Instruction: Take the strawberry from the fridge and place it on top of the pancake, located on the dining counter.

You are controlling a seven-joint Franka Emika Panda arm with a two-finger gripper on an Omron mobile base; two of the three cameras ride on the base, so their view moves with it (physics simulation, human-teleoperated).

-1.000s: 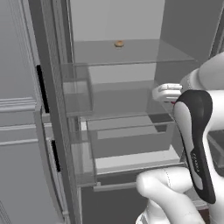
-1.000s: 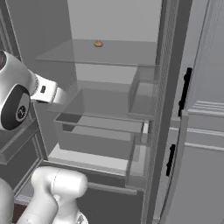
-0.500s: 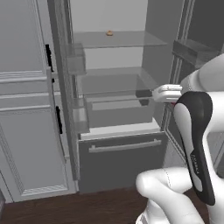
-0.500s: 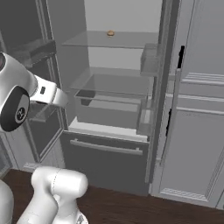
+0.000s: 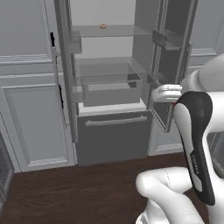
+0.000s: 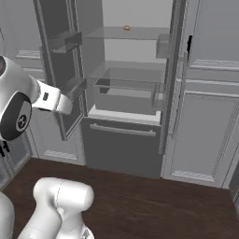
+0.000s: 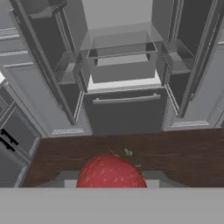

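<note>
Red strawberry (image 7: pixel 111 173) sits at the bottom of the hand view, right at the gripper, which is clenched on it. Fingertips themselves are hidden behind the berry. Dark wood floor (image 7: pixel 175 151) lies beyond it. Fridge (image 7: pixel 124 111) stands well apart ahead, both doors swung open, bottom drawer shut, pale inside with glass shelves. Small tan-orange item (image 5: pixel 103 26) sits on the top shelf. Light-grey panelled cabinets (image 5: pixel 30 118) flank the fridge. White arm (image 5: pixel 192 131) rises in the base views.
</note>
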